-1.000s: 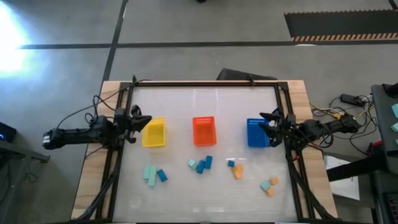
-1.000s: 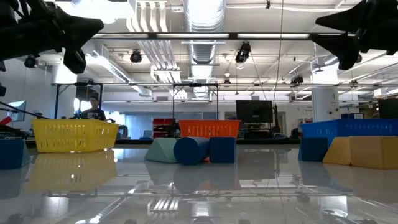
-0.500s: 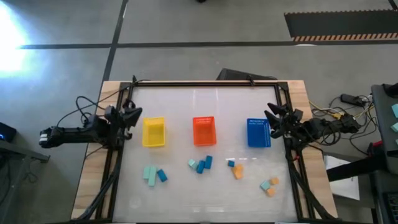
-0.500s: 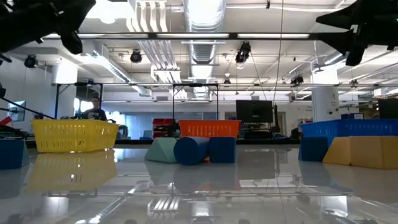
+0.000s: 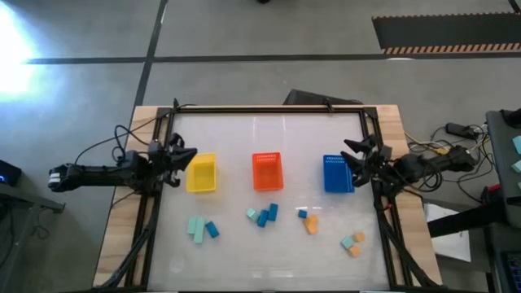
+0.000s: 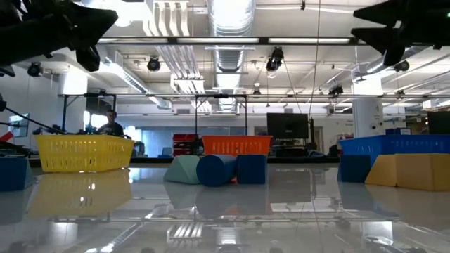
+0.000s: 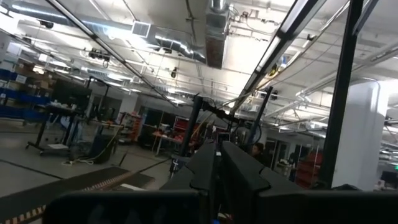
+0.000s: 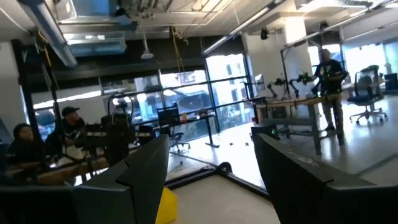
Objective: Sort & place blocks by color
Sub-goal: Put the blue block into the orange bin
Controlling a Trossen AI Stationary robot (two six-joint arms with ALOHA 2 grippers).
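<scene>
Seen from above, a pale, glossy surface (image 5: 269, 130) sits inside a dark frame, with one dark arm reaching in from each side. The left end effector (image 5: 181, 156) hangs just beside the outer edge of a yellow basket (image 5: 201, 172), its fingers closed together and holding nothing. The right end effector (image 5: 353, 155) hovers at the outer edge of a blue basket (image 5: 337, 174), fingers spread and empty. An orange basket (image 5: 267, 171) stands between the two end effectors, well apart from both.

The blocks (image 5: 262, 216) all lie on the surface on the near side of the baskets, none inside a basket and none touching an end effector. Nearest the left end effector, two pale teal bars and one blue block (image 5: 203, 229) lie together below the yellow basket. A pale teal block and two blue bars cluster below the orange basket. A small blue cube with an orange block (image 5: 311, 224) touching it lies toward the blue basket. Nearest the right end effector, one pale teal and two orange blocks (image 5: 352, 242) sit close together.

From table height, the yellow basket (image 6: 83, 152), orange basket (image 6: 237, 145) and blue basket (image 6: 394, 145) stand in a row, with both arms showing only as dark shapes at the upper corners. The right wrist view shows its two fingers (image 8: 127, 169) wide apart; people sit in the room beyond.
</scene>
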